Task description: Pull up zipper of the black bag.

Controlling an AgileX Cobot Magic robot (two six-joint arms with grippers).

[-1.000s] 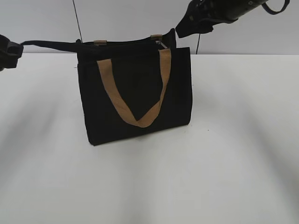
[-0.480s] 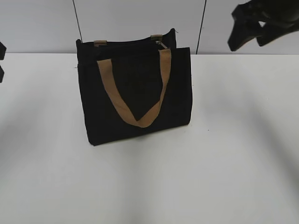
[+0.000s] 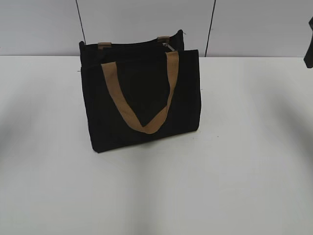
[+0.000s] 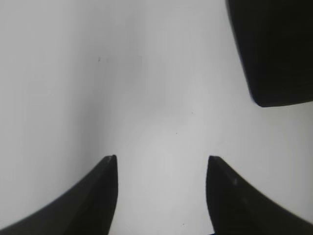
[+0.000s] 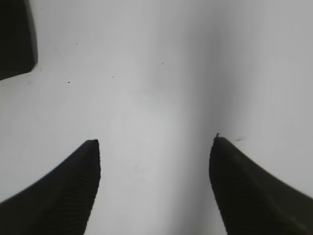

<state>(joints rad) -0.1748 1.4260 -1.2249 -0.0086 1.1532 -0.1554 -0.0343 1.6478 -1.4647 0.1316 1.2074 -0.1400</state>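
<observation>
The black bag (image 3: 142,95) stands upright on the white bench (image 3: 234,171), its top closed so nothing inside shows. A tan strap handle (image 3: 142,93) hangs down its front face. The zipper (image 3: 168,46) slider sits at the top edge, near the right end. The left claw (image 4: 161,161) hangs spread over bare bench, gripping nothing, a bag corner beside it. The right claw (image 5: 154,142) is likewise spread and empty.
</observation>
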